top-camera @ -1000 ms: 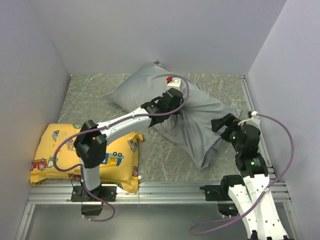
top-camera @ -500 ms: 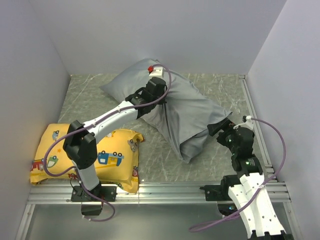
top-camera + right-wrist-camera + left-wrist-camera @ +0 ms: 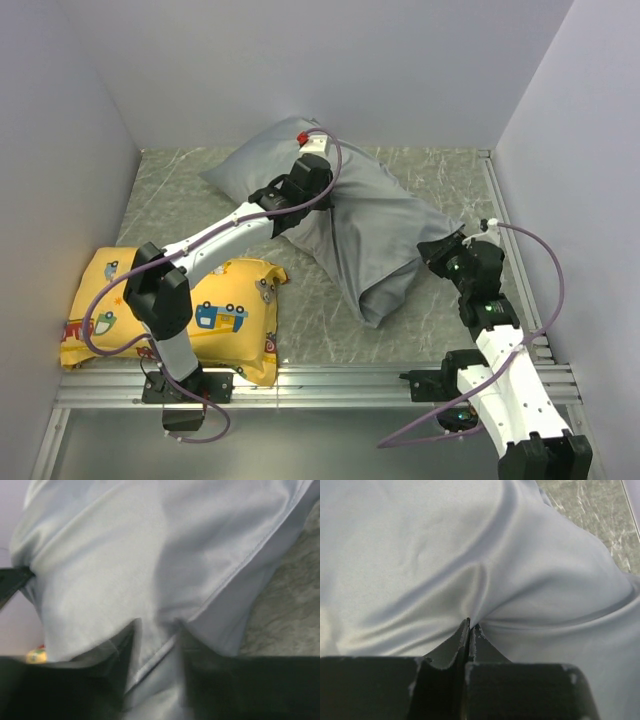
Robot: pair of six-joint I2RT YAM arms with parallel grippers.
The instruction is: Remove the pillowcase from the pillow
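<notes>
Pinching a small fold of the grey pillowcase point(image 3: 372, 215), the left gripper point(image 3: 470, 626) has its jaws pressed together on the fabric near the cover's far, plump end, and creases fan out from the pinch. The pillowcase lies slantwise across the middle of the marbled table point(image 3: 180, 190), its flat end nearest the right arm; the pillow inside is hidden. The right gripper point(image 3: 155, 630) straddles the hemmed edge at that flat end, with its fingers point(image 3: 125, 647) a narrow gap apart and cloth between them; whether they clamp it I cannot tell. A yellow cushion point(image 3: 200, 315) lies apart at the near left.
</notes>
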